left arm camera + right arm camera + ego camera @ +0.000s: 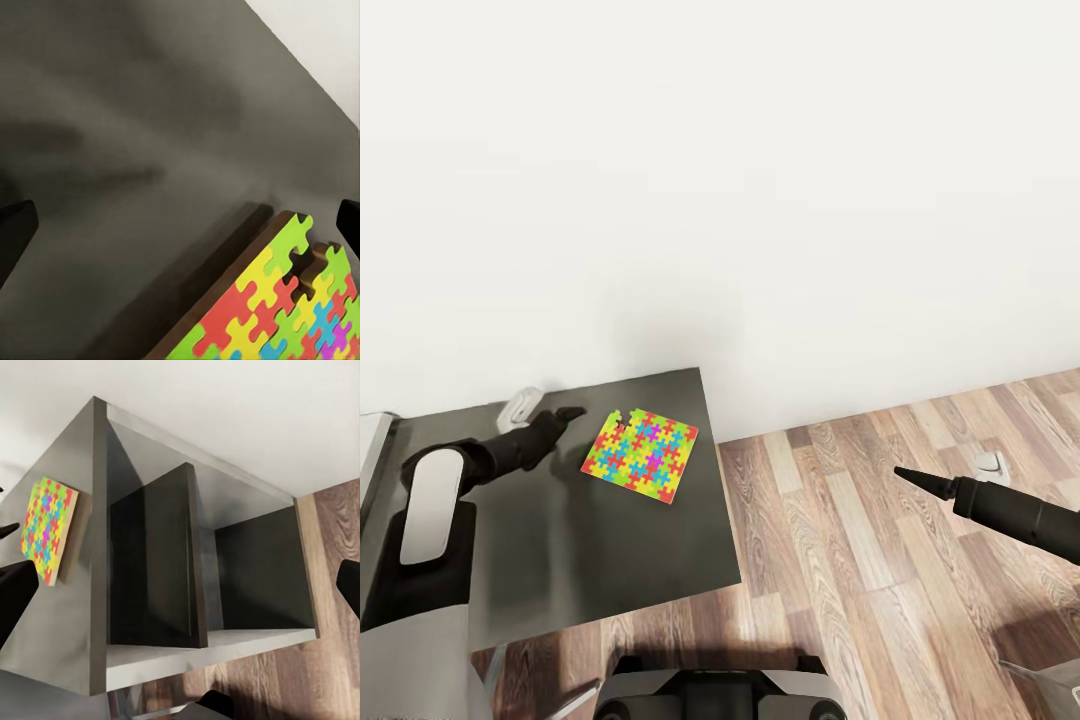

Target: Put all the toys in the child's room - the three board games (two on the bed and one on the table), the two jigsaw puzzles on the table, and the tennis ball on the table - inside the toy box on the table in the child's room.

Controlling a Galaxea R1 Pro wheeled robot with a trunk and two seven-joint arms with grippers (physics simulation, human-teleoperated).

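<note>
One jigsaw puzzle (640, 456) lies flat on the grey table (610, 560), towards its far right corner, a bright square of yellow, pink, blue and green pieces turned slightly askew to the table's edges. The left gripper (568, 413) hangs just to the left of the puzzle's far left corner, close to it but not touching — in the left wrist view its two dark fingertips (15, 229) stand wide apart at either edge of the frame, with the puzzle's (277, 307) notched corner and thin brown edge nearer the one on the puzzle's side. The right gripper (920, 482) is held out well to the right, over the wood-plank floor (880, 560), clear of the table; the right wrist view shows its fingers (15, 589) spread wide with nothing between them, looking at the table's end with its open dark compartments (210, 577) and the puzzle (46, 526) on top. A white wall (760, 180) rises behind the table.
</note>
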